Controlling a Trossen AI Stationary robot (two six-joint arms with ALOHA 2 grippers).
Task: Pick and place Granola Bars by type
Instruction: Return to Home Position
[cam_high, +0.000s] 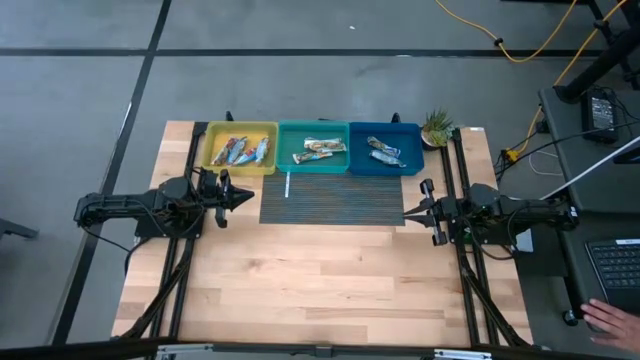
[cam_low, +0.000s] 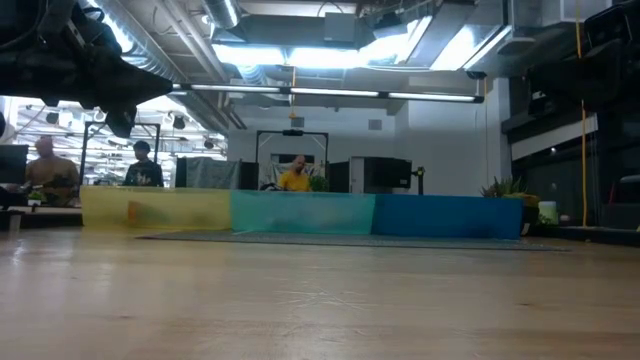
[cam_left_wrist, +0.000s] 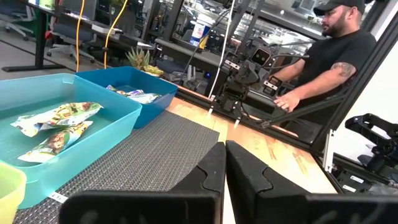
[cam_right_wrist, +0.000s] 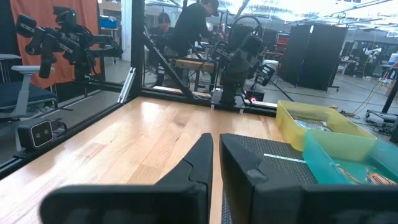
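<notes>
1. Granola Bars (cam_high: 320, 150) all lay in the three bins along the far edge of the table (cam_high: 320, 285). Silver and blue ones were in the yellow bin (cam_high: 240, 124), tan printed ones in the teal bin (cam_high: 313, 125), and a couple in the dark blue bin (cam_high: 385, 125). No bar showed on the striped mat (cam_high: 332, 205) or on bare wood.
2. Left end effector (cam_high: 246, 198) sat at the mat's left edge, fingers pressed together and holding nothing. The yellow bin was just beyond it, on the far side.
3. Right end effector (cam_high: 408, 212) sat at the mat's near right corner, fingers likewise pressed together and empty. The dark blue bin was far of it and slightly left.
4. Key relation: every bar lay far of both tips and inside a wall. Long axes ran about left-right in the teal bin and slanted in the other two. Left arm was nearer the yellow bin, right arm nearer the blue.
5. Judgement: sorting looked complete, so the coming move was a retreat rather than a grasp, with nothing to carry clear.
6. Only a white strip (cam_high: 287, 185) lay loose, at the mat's far left corner.
7. Views: the high view showed the bin contents, while the low view showed only the three walls in a row. The left wrist view alone resolved the wrapper print, and showed a person (cam_left_wrist: 323, 56) behind the right arm.
</notes>
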